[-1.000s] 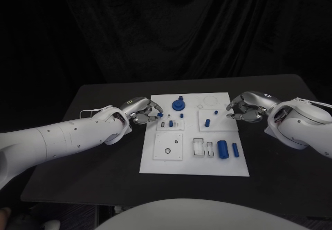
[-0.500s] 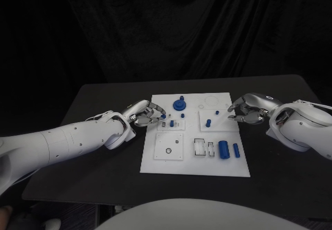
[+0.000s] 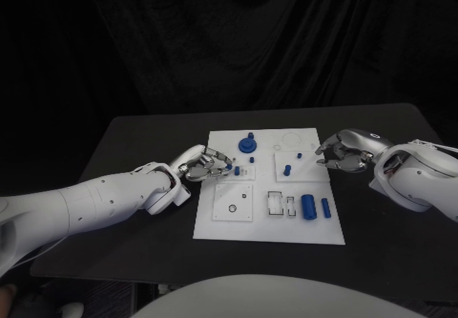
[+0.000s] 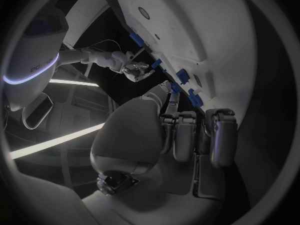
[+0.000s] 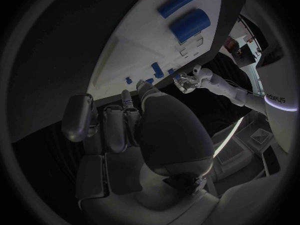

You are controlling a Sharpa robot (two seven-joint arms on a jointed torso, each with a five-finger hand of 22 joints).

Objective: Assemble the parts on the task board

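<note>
Both hands are kept curled with only a small blue peg held in the left, left hand [image 3: 202, 163] at the task board's [image 3: 268, 228] left edge, right hand [image 3: 341, 152] at its right edge (board's mid-surface, blue parts [image 3: 307, 205] on it).

The white task board [image 3: 268, 228] lies flat mid-counter, with a blue round knob [image 3: 247, 143] at its far end, small pegs [image 3: 285, 170] standing mid-board, and two cylinders [image 3: 308, 206] lying near its right edge.
</note>
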